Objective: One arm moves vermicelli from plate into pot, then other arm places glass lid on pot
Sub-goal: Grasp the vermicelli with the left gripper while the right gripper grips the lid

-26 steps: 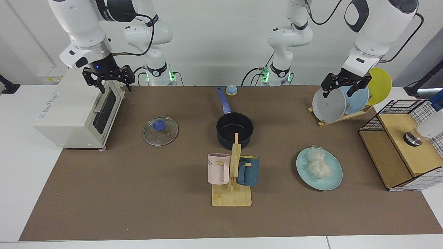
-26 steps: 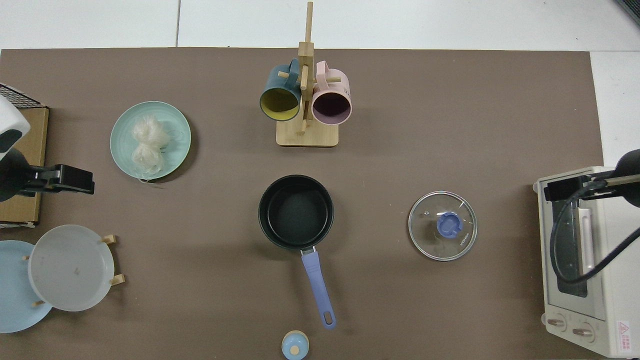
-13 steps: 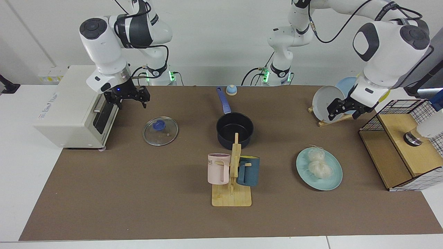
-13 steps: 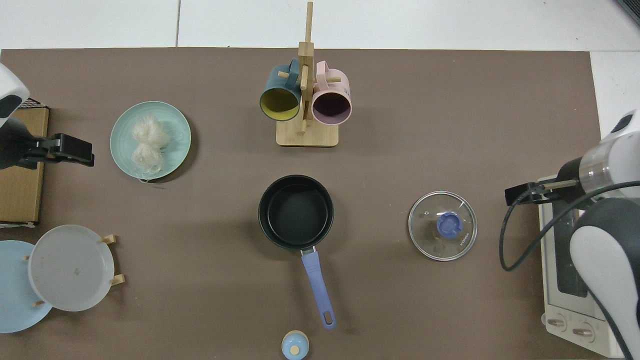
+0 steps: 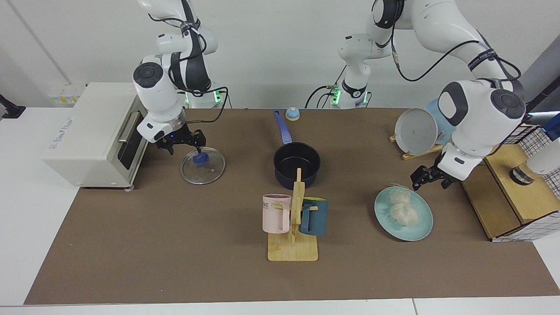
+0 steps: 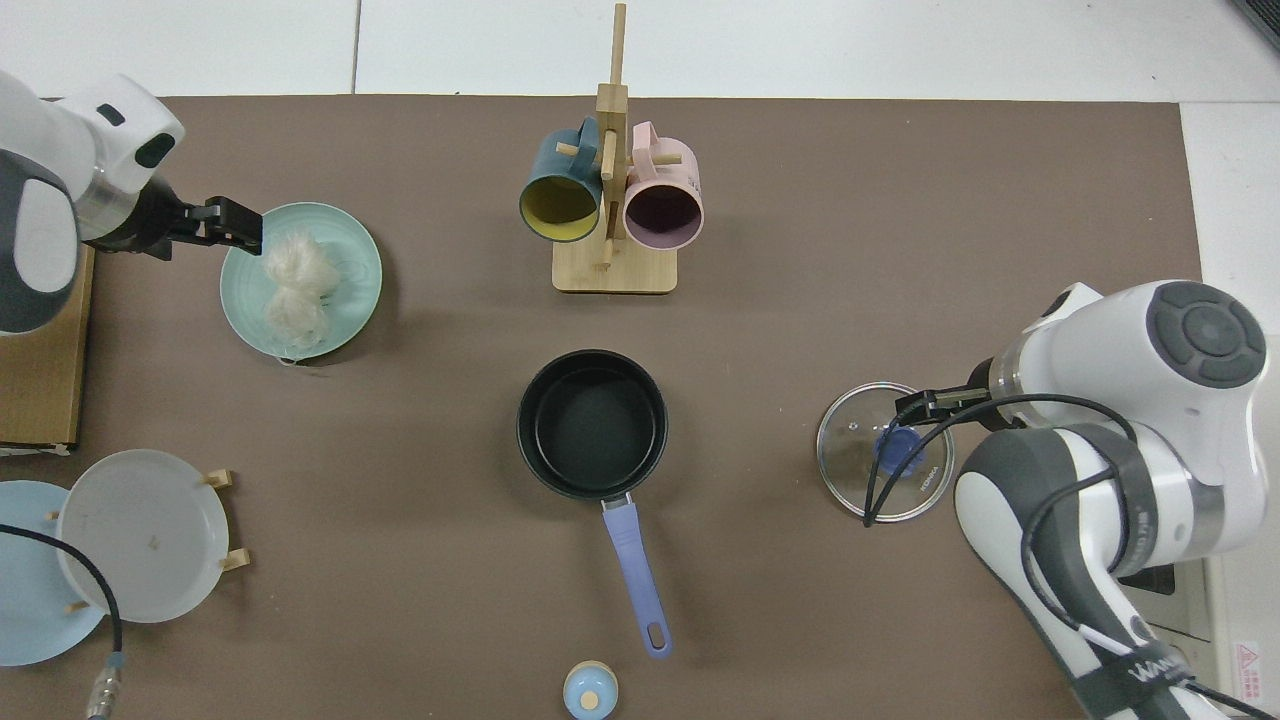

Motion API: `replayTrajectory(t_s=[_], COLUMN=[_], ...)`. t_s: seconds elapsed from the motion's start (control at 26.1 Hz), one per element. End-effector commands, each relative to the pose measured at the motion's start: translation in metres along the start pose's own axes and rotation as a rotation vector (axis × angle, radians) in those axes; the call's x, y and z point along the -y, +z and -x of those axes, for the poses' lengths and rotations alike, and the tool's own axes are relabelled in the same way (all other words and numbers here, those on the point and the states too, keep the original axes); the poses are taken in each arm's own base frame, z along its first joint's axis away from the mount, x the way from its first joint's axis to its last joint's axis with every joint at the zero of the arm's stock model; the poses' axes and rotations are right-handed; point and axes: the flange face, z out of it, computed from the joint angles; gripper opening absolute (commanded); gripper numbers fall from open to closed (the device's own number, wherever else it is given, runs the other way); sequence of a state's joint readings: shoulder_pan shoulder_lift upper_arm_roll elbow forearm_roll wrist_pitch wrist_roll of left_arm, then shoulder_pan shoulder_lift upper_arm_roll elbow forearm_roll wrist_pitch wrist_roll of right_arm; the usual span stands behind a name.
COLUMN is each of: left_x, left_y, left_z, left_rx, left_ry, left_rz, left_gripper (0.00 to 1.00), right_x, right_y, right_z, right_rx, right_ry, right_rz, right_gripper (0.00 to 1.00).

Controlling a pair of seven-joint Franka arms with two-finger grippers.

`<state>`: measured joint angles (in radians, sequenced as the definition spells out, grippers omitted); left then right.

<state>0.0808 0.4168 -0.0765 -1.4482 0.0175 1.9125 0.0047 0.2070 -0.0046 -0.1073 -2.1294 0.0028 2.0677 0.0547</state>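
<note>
Two whitish vermicelli (image 5: pixel 402 205) (image 6: pixel 295 285) nests lie on the pale turquoise plate (image 5: pixel 421 228) (image 6: pixel 352 290). My left gripper (image 5: pixel 431 178) (image 6: pixel 235 224) hovers open well above the plate, holding nothing. The dark pot (image 5: pixel 297 177) (image 6: pixel 525 425) stands empty mid-table, its blue handle pointing toward the arm bases. The glass lid (image 5: pixel 212 169) (image 6: pixel 855 470) lies flat on the mat. My right gripper (image 5: pixel 186 145) (image 6: pixel 925 405) is open over it, fingertips still well above the blue knob.
A wooden mug tree (image 5: pixel 292 251) (image 6: pixel 612 270) with a pink and a teal mug stands in front of the pot. A toaster oven (image 5: pixel 87 135) sits beside the lid. A plate rack (image 5: pixel 415 131) (image 6: pixel 140 535) and a wire-and-wood box (image 5: pixel 507 192) flank the plate.
Both arms came down and inward. The right gripper moved from the toaster oven to over the lid; the left gripper moved from the plate rack to above the plate.
</note>
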Motion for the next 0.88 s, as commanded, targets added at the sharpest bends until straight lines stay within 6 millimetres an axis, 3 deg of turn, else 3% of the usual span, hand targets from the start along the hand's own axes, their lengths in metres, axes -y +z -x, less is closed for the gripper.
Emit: replayTrajectory(t_s=[0.0,0.23,0.35,0.69,0.73,0.77,0.84], left_x=[-0.004,-0.012,-0.017,-0.018,-0.018,-0.018,-0.019], left_y=[0.041,0.094,0.116,0.131,0.132,0.133,0.135], left_z=[0.009,0.021,0.031,0.031,0.030,0.030,0.031], left_rx=[-0.026,0.015,0.021,-0.020,-0.026,-0.028,-0.025], left_ry=[0.029,0.031,0.034,0.044,0.044,0.044,0.048], left_rz=[-0.015,-0.008,-0.004,0.005,0.005,0.005,0.004], left_gripper=[1.00,1.00,1.00,0.99,0.97,0.88,0.53], right_x=[0.004,0.010,0.021,0.024,0.024,0.024,0.023], right_y=[0.029,0.068,0.075,0.088,0.090,0.092,0.094], right_z=[0.002,0.005,0.007,0.016,0.018,0.018,0.019], right_rx=[-0.019,-0.006,-0.005,0.027,0.031,0.036,0.048], right_ry=[0.023,0.041,0.033,0.027,0.026,0.024,0.023], right_rz=[-0.014,-0.009,-0.013,-0.010,-0.010,-0.009,-0.008], right_gripper=[1.00,1.00,1.00,1.00,1.00,1.00,1.00])
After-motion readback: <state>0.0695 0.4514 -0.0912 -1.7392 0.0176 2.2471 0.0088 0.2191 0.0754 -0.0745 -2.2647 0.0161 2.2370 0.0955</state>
